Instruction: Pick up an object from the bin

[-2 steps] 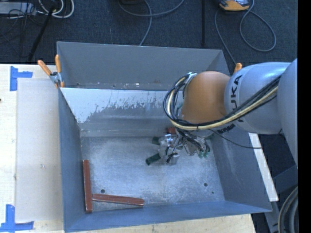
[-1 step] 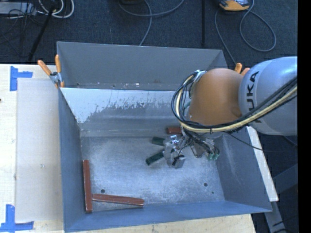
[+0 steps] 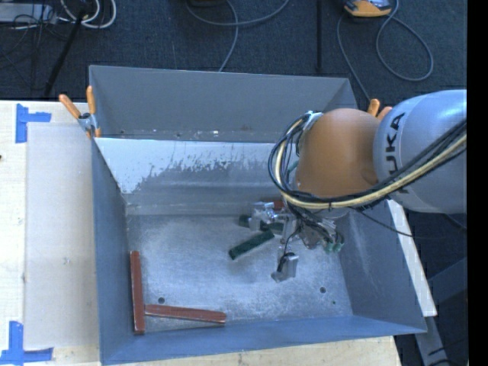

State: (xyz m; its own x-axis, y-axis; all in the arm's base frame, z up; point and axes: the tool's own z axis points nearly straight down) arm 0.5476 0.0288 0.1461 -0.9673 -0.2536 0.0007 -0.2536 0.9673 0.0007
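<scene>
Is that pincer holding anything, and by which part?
It cannot be told. The pincer hangs low in the bin, next to one end of a dark green stick, but no hold on it is visible.

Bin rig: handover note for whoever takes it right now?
Claw: low over the bin floor, right of centre; grip state unclear.
Things: a dark green piece lies just left of the claw. Two brown strips form an L at the front-left corner, the left strip and the front strip.
Done: arm is down in the bin.
Left: grasp one thing and lift it out.
</scene>
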